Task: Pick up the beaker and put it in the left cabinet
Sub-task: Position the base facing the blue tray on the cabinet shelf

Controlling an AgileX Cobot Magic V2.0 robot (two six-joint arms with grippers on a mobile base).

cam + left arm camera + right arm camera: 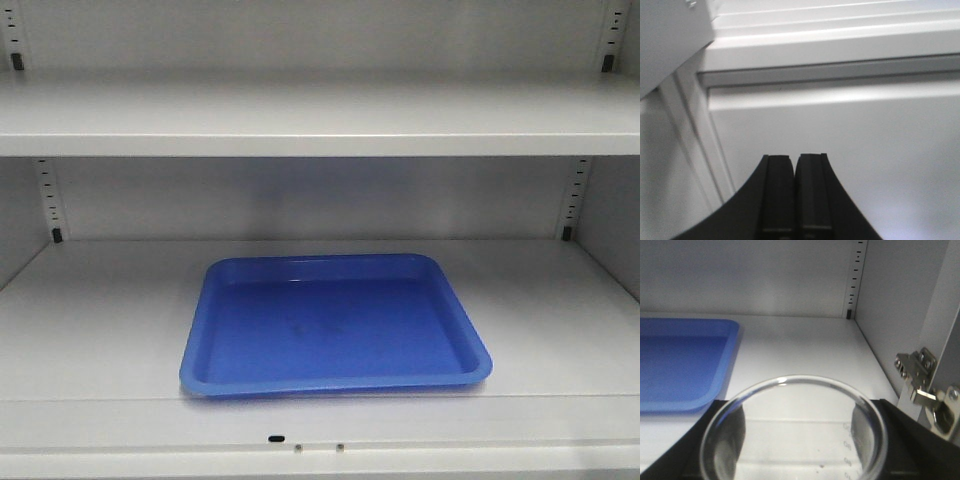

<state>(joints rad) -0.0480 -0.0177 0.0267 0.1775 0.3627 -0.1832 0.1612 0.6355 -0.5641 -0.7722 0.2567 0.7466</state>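
Just right of blue tray (685,365), in front of left cabinet (805,347): beaker (790,455) clamped in right end effector (800,442), bottom cut off. Pressed together: left end effector (795,195), position from tray unclear.

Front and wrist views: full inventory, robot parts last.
cabinet: 1, pale grey, fills the front view, two shelves showing
slotted rails: 2, grey, back corners
tray: 1, blue, empty, middle of the lower shelf
hinge: 1, silver metal, right side wall, right wrist view only
beaker: 1, clear glass, between the right gripper's fingers, right of the tray; not seen in the front view
left gripper: 1, black, fingers pressed together, nothing held, facing a grey panel
right gripper: 1, black, a finger on each side of the beaker
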